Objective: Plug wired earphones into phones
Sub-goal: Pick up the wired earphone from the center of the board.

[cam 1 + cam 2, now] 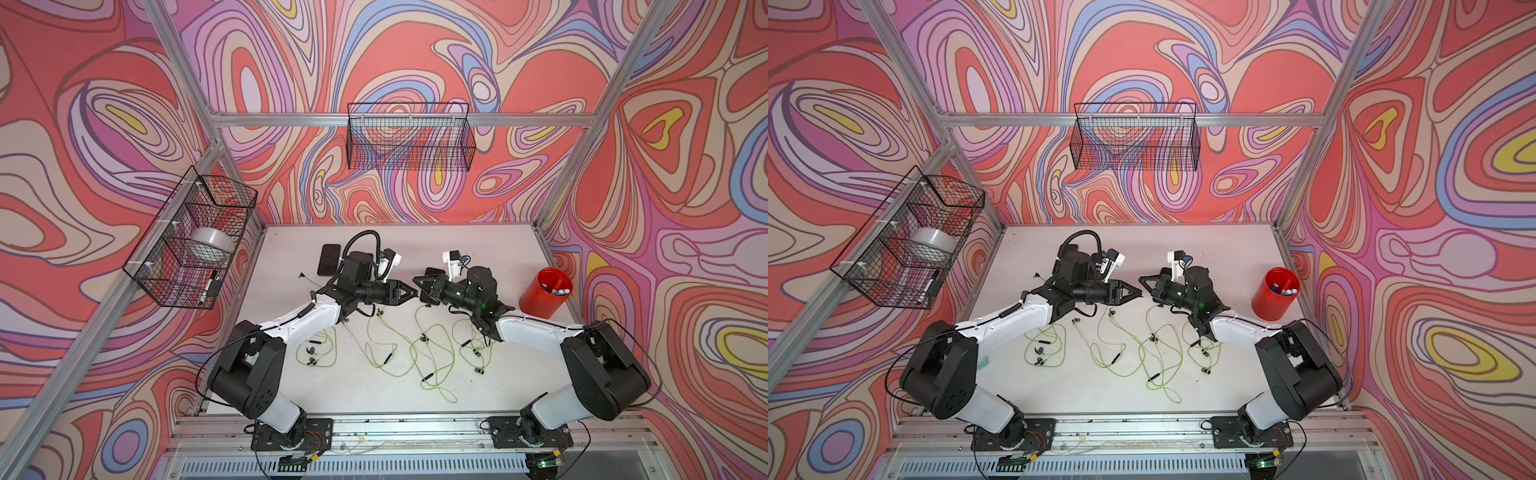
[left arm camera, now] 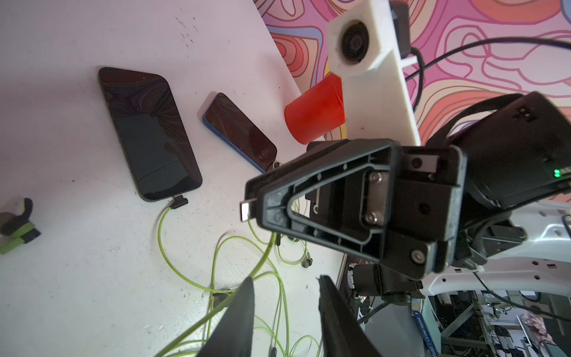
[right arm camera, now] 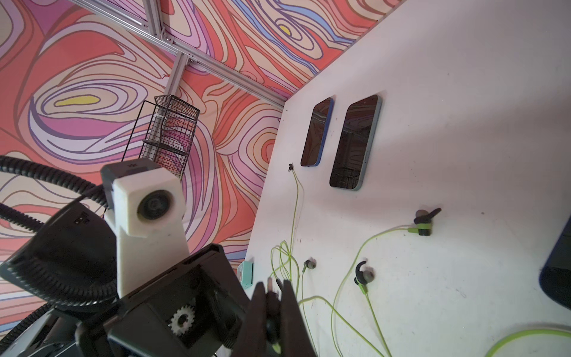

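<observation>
The right claw [image 3: 275, 286] pinches an earphone plug [image 2: 245, 210], metal tip poking out; the left claw [image 2: 284, 280] stands partly open, holding nothing. The blue label [image 2: 424, 324] is too blurred to read.

On my feed the phones [image 2: 148, 133] show glossy, mirror-like glass screens. They lie on a matt white desk [image 2: 77, 293] that looks scuffed and speckled, and the earphone cords [image 2: 160, 235] have a smooth, rubbery yellow-green coating. The right claw [image 2: 258, 204] is matt black moulded plastic with bright metal screws, and the plug [image 2: 245, 211] at its tip is shiny bare metal. I also see a red cup [image 2: 315, 114] of finely ribbed plastic, a chalky white plastic camera mount [image 2: 370, 77], black wire baskets [image 1: 409, 137] and a brushed aluminium frame [image 1: 291, 120].
</observation>
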Robot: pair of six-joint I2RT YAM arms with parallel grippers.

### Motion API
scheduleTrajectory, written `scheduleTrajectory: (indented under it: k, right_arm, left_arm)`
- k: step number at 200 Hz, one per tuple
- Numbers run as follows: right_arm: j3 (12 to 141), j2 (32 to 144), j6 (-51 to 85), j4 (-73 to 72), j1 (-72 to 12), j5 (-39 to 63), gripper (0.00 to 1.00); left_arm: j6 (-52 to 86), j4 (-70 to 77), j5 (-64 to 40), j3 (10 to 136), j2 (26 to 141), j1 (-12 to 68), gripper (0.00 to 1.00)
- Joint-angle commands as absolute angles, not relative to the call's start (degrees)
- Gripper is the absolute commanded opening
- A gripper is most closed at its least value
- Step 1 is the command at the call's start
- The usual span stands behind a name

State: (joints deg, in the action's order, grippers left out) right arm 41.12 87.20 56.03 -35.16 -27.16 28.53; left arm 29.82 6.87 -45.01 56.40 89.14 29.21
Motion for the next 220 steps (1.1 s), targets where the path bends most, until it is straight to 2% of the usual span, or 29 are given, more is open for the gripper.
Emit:
scheduleTrajectory:
  k: [1,39,90,140,165,190,220]
  right_arm:
    - [40.9,88.1,56.3,-36.7,-27.6,28.9,0.00]
    - [41.0,88.1,56.1,-36.8,-27.6,29.3,0.00]
    - [41.4,88.6,56.4,-37.0,-28.1,29.8,0.00]
    - [41.7,89.4,56.8,-37.9,-28.5,29.8,0.00]
    - [41.6,89.2,56.7,-37.5,-28.5,29.5,0.00]
    - [41.9,88.5,55.7,-35.5,-28.5,29.3,0.00]
    - [42.0,88.1,55.3,-34.3,-28.5,29.5,0.04]
  left_arm:
    - [24.4,1.0,-40.7,58.7,89.0,29.2,0.45]
    - [21.6,-1.6,-37.4,59.6,88.1,29.2,0.56]
    - [22.9,1.8,-39.1,60.0,89.8,29.2,0.56]
    - [23.1,2.4,-40.6,60.7,91.1,29.7,0.34]
    - [22.4,1.4,-40.8,60.9,91.1,29.7,0.15]
    - [21.3,0.0,-40.7,61.2,91.1,29.7,0.02]
    - [20.7,-0.6,-40.3,61.6,91.0,29.7,0.00]
